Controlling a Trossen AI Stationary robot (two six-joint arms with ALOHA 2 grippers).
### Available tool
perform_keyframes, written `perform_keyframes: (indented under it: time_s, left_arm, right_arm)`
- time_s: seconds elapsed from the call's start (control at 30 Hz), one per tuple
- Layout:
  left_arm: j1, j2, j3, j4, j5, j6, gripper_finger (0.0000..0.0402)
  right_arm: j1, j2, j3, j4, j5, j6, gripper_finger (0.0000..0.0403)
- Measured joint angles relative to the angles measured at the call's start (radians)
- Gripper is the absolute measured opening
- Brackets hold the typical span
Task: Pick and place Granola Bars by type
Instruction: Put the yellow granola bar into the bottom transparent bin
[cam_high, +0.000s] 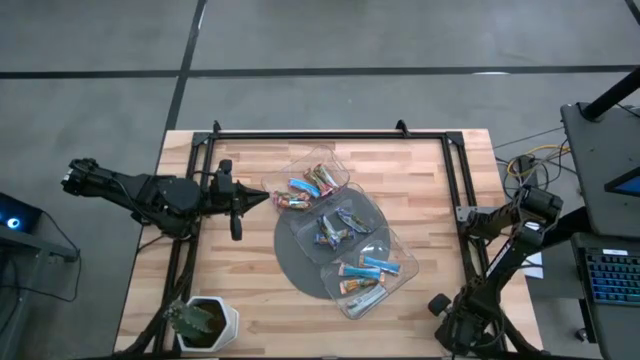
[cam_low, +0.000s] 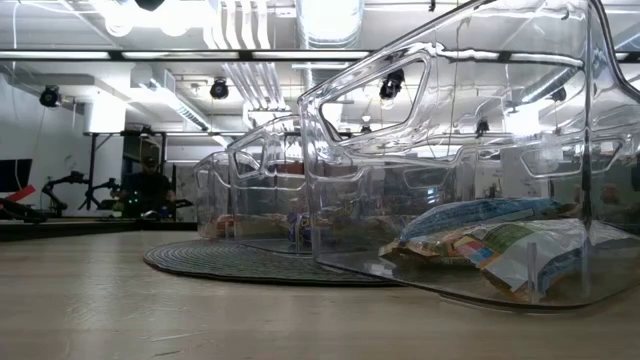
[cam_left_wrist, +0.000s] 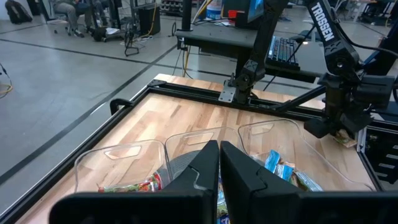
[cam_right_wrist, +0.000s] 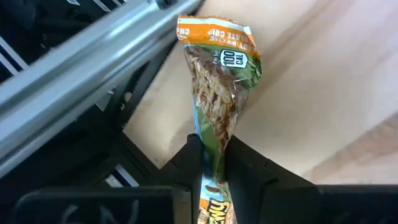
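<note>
A granola bar (cam_right_wrist: 217, 81) in an orange and green wrapper lies at the table's right edge, beside the metal frame rail (cam_right_wrist: 81, 68). My right gripper (cam_right_wrist: 211, 146) is shut on it; in the high view it sits at the right edge (cam_high: 472, 222). Three clear trays stand on the grey disc (cam_high: 300, 262): far-left (cam_high: 315, 185), middle (cam_high: 340, 228) and near-right (cam_high: 372, 275). Each holds several wrapped bars. My left gripper (cam_left_wrist: 219, 146) hangs shut and empty above the table's left side, pointing at the trays. My right gripper pinches the bar around its middle between its two fingers, and the wrapper is squeezed narrow there. The fingers slant steeply down and close across the bar. The far part of the bar stretches away over the wood; whether it is lifted clear, I cannot tell.
A black frame rail (cam_high: 455, 170) runs along the table's far, left and right edges. A potted plant (cam_high: 200, 322) stands at the near left corner. Bare wood lies between the trays and the right rail (cam_high: 430, 210).
</note>
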Motion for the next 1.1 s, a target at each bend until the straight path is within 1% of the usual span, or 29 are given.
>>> perform_keyframes:
  time_s: [0.17, 0.33, 0.63, 0.73, 0.83, 0.9, 1.0, 1.1]
  left_arm:
    - [0.0, 0.0, 0.0, 0.0, 0.0, 0.0, 0.0]
    - [0.0, 0.0, 0.0, 0.0, 0.0, 0.0, 0.0]
    - [0.0, -0.001, 0.0, 0.0, 0.0, 0.0, 0.0]
    - [0.0, -0.001, 0.0, 0.001, 0.0, 0.0, 0.0]
    - [0.0, -0.001, 0.0, 0.001, 0.0, 0.0, 0.0]
    - [0.0, -0.001, 0.0, 0.001, 0.0, 0.0, 0.0]
    - [0.0, -0.001, 0.0, 0.001, 0.0, 0.0, 0.0]
    - [0.0, -0.002, 0.0, 0.001, 0.0, 0.0, 0.0]
  right_arm:
    - [-0.026, 0.0, 0.006, -0.059, -0.002, -0.044, 0.0052]
    - [-0.086, -0.004, 0.029, -0.085, 0.008, -0.06, 0.0051]
    - [-0.188, -0.084, 0.144, -0.1, 0.021, -0.05, 0.0051]
    - [-0.205, -0.11, 0.208, -0.149, 0.039, -0.049, 0.0051]
    - [-0.222, -0.136, 0.297, -0.231, 0.114, -0.053, 0.0051]
    - [-0.238, -0.155, 0.362, -0.288, 0.193, -0.077, 0.0051]
    - [-0.268, -0.172, 0.45, -0.372, 0.37, -0.139, 0.0051]
    - [-0.321, -0.18, 0.536, -0.449, 0.544, -0.159, 0.0051]
